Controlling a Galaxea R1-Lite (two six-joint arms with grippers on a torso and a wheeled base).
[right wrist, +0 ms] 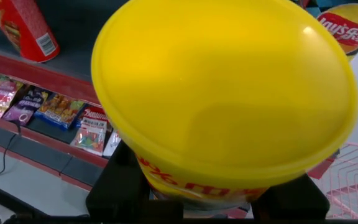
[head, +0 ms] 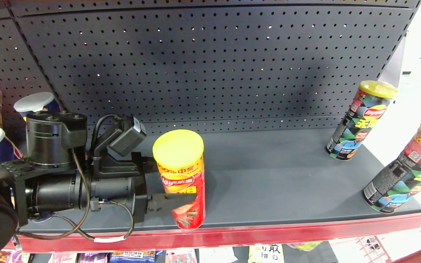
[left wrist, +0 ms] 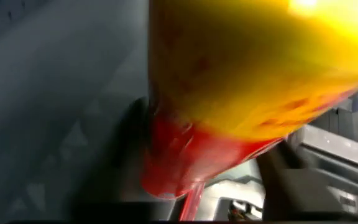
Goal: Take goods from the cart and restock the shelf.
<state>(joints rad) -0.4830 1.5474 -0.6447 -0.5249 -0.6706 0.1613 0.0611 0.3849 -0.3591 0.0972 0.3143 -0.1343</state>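
Standing upright close to the red front lip (head: 269, 230) of the dark grey metal shelf (head: 269, 175), the red and yellow cardboard crisp tube with a yellow plastic lid (head: 179, 149) is the item just being released. The left end effector (head: 183, 193) is opening around it from the side at its lower half, one black finger lying across the printed front and the other behind. A tube like this is probably light and stiff but thin-walled, so a hard squeeze could dent it and crush the brittle crisps. Its glossy wrap looks slippery, and mid-body, below the lid, seems the soundest place to hold it. The lid is pressed on, so nothing of the contents shows. In the right wrist view the right end effector (right wrist: 197, 202) appears closed on a second yellow-lidded tube (right wrist: 222, 106), black parts flanking its base. That tube is also sealed and looks ready to go up next. Farther along the shelf to the right, well apart from the red tube, stand two dark-printed tubes with yellow lids (head: 360, 120), one near the perforated back panel (head: 214, 54) and one at the front corner, both capped. At the left end, blue tubes with white lids (head: 35, 102) stand behind the arm. Flat snack packets (right wrist: 48, 109) lie on the tier below.
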